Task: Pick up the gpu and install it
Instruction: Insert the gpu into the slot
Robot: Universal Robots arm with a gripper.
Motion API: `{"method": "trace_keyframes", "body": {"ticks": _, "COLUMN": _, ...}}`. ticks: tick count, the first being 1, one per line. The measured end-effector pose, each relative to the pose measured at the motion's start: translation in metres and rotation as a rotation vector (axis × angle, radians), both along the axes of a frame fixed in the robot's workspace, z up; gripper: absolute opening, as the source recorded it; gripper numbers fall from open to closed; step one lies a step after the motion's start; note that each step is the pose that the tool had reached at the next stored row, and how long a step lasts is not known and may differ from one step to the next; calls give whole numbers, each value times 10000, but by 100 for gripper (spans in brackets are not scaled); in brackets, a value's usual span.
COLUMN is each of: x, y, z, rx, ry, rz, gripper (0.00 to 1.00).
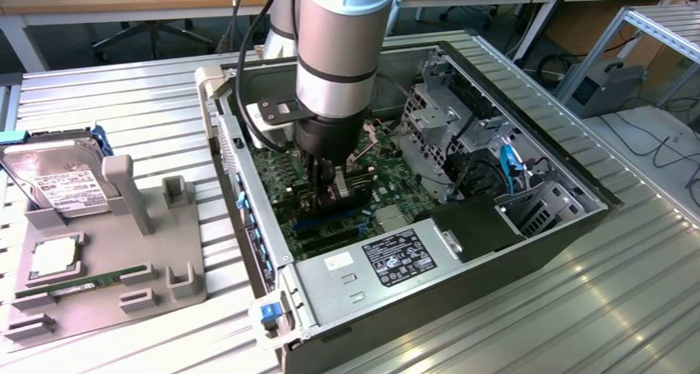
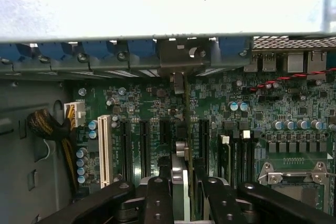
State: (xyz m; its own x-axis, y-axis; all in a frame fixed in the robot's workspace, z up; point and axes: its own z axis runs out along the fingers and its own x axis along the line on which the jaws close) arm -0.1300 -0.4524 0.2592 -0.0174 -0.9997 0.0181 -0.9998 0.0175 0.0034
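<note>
The gpu, a thin flat black expansion card with a silvery metal end bracket, stands edge-on between the black gripper fingers in the wrist view, inside the open grey computer case. Its bracket end sits at the case's rear slot openings, under the row of blue slot clips. The card's lower edge runs along a dark slot on the green motherboard; we cannot tell whether it is seated.

The gripper is clamped on the gpu's upper edge, jaws partly closed around the thin board.

Handling, our judgement: light, stiff along its length, fragile at the contacts and surface parts. Best held by the bare top edge near mid-length, square to the slot, pressure straight down.

On the grey parts tray at the exterior view's left lie a boxy silver hard drive and a narrow green memory stick.
</note>
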Motion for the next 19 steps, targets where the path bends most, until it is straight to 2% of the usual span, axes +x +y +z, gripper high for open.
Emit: {"method": "trace_keyframes", "body": {"ticks": 19, "x": 0, "y": -3, "z": -41, "rx": 2, "ry": 0, "rz": 0, "gripper": 27}}
